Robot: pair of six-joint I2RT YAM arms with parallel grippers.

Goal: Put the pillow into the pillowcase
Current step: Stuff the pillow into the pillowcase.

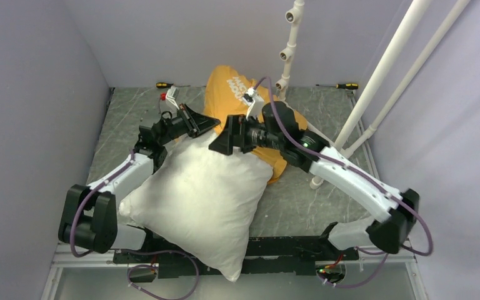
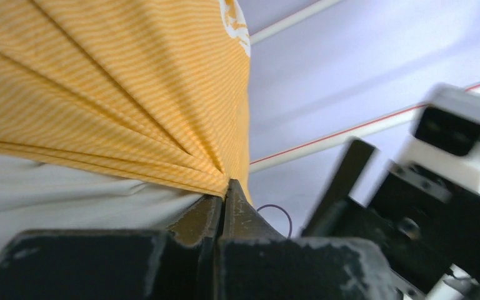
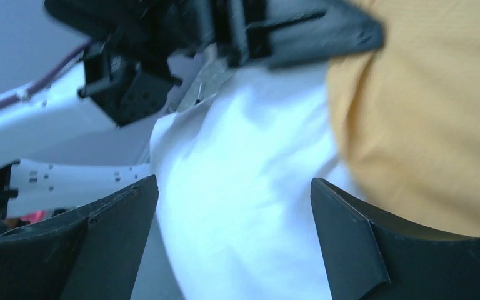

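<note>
The plump white pillow (image 1: pixel 194 200) lies on the table between the arms, its far end tucked into the mouth of the orange-yellow pillowcase (image 1: pixel 225 87). My left gripper (image 1: pixel 214 121) is shut on the pillowcase's bunched edge (image 2: pixel 112 81), right above the pillow (image 2: pixel 50 194); the fabric fans out from the pinch of the left gripper (image 2: pixel 228 184). My right gripper (image 1: pixel 219 137) hovers beside it, open. In the right wrist view the right gripper (image 3: pixel 234 180) straddles the pillow (image 3: pixel 244 237) with nothing gripped, and the pillowcase (image 3: pixel 425 112) is to the right.
Two screwdrivers (image 1: pixel 164 84) (image 1: pixel 348 85) lie along the table's back edge. White PVC pipes (image 1: pixel 287 50) (image 1: pixel 381 69) rise at the back right. Grey walls close in on both sides. The two grippers sit very close together.
</note>
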